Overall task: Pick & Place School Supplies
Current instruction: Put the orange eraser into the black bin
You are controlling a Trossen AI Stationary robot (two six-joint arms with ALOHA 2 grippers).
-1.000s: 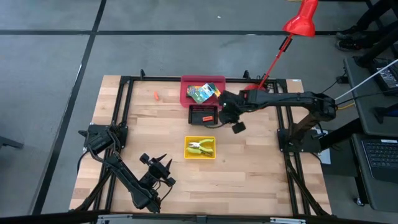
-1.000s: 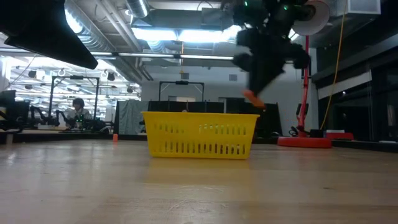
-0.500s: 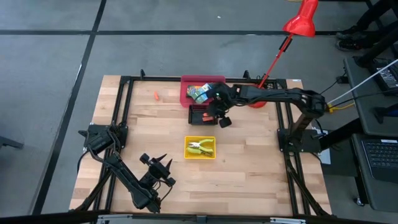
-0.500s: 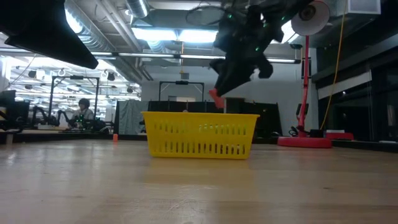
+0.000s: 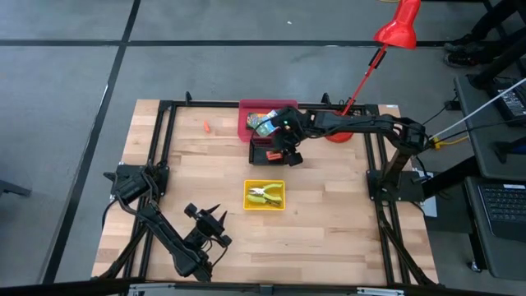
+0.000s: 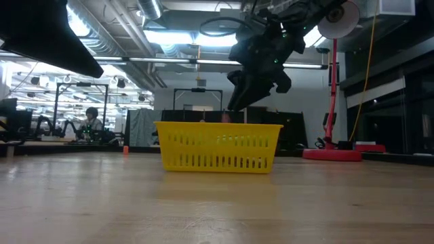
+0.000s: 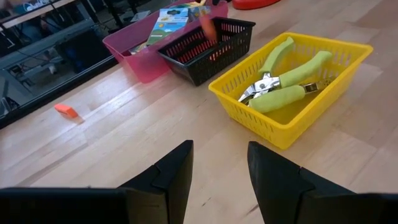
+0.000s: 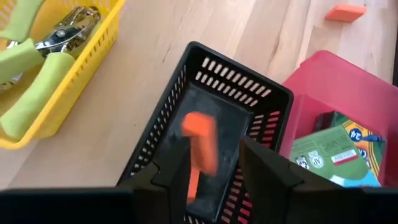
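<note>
Wooden table [image 5: 329,214] — 3 trays [image 5: 265,195], 1 loose orange piece [image 5: 205,127]

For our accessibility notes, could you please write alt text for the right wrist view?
The right hand hangs open above a black slotted plastic tray, an orange-red stubby piece blurred between its fingers. A yellow tray of green-handled pliers and a red tray with crayon boxes flank it.

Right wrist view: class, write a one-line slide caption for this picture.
Open right gripper above the black tray, an orange piece dropping between its fingers, red tray and yellow tray beside.
</note>
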